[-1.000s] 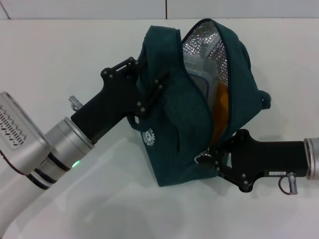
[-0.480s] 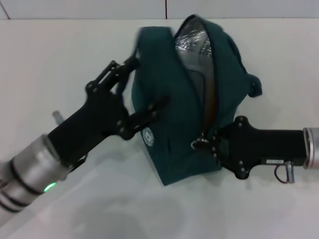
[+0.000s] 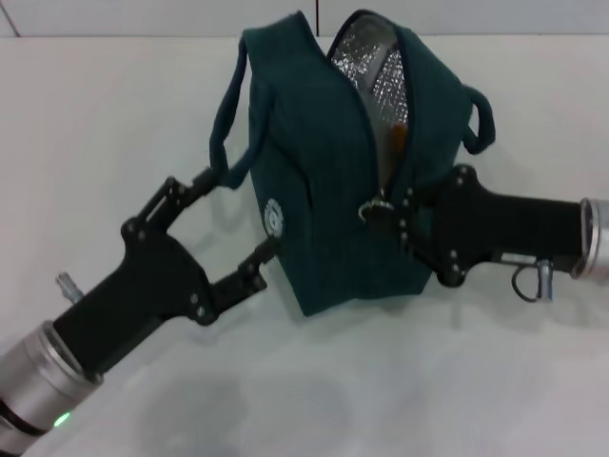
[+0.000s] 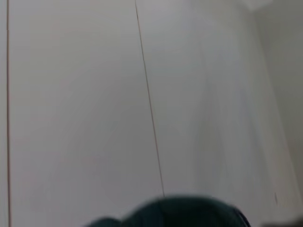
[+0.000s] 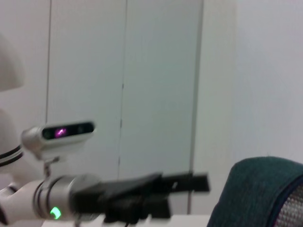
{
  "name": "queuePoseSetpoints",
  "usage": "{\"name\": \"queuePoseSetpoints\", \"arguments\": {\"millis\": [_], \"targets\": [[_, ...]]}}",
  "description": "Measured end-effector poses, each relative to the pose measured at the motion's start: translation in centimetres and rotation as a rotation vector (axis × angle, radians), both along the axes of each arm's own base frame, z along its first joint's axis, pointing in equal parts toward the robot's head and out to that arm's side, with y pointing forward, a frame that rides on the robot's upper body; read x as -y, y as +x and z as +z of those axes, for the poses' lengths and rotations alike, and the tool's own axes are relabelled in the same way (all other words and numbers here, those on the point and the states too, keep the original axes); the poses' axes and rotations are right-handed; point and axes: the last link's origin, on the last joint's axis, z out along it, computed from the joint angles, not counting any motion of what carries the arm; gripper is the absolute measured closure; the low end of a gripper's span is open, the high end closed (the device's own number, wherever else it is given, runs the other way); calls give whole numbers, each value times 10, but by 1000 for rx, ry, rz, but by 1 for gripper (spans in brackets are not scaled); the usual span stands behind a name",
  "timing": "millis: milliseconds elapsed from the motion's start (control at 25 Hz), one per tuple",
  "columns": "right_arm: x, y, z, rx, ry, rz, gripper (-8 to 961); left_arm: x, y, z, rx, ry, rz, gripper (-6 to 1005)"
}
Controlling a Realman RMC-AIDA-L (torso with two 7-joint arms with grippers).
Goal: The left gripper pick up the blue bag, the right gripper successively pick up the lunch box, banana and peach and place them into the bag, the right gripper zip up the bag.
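I have a white table (image 3: 114, 105) in front of me, and on it the bag (image 3: 314, 181) sits roughly centre, resting on its base and leaning a little, its zip closed along the near part and gaping at the far end where the foil lining (image 3: 376, 67) shows. A sliver of orange peeks through the slit — the banana (image 3: 400, 133), I judge; the lunch box and peach I cannot see, presumably inside. The left gripper (image 3: 228, 228) is on the bag's left, fingers spread wide and holding nothing: one finger lies near the left handle (image 3: 224, 124), the other tip sits against or just beside the bag's lower side, I cannot tell which. The right gripper (image 3: 395, 214) is pressed in at the bag's right side at the zip line, right by the ring pull (image 3: 374, 211); whether its fingers are actually pinched on the pull or the fabric I cannot tell from here. The left wrist view gives me only wall and a dark edge of the bag, the right wrist view the bag's corner and the other arm beyond. As for handling, I judge the bag soft and floppy, loaded and so fairly heavy, apt to slide or fold when the zip is dragged. Best hold is the small metal pull — slippery, easy to lose — with the handle or the fabric near the zip steadied against the tug.
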Motion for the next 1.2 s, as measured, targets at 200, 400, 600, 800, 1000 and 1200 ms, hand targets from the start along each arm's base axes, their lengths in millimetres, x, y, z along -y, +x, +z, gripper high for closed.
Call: {"name": "queuePoseSetpoints", "arguments": {"millis": [200,400,600,800,1000,1200], "targets": [[-9,-9,2,-22,20,2,937,2,-9,-9,-65,-49,41,105],[-15,-17,-2,-33,25,-7,937,1,-11,-19,-95,-95,62,105],[-16,-19,-7,-23,25,-13,937,-2,-5,-24,-60,-152,67,110],[-15,-17,-7,-23,29,-19,937,-10,-2,-30,-73,-169,80,149],[-15,-16,-6,-31,39,-22,937,-18,0,-36,-86,-165,110,211],[-12,-12,-7,-29,37,-29,937,-27,1,-36,-77,-111,158,315]]}}
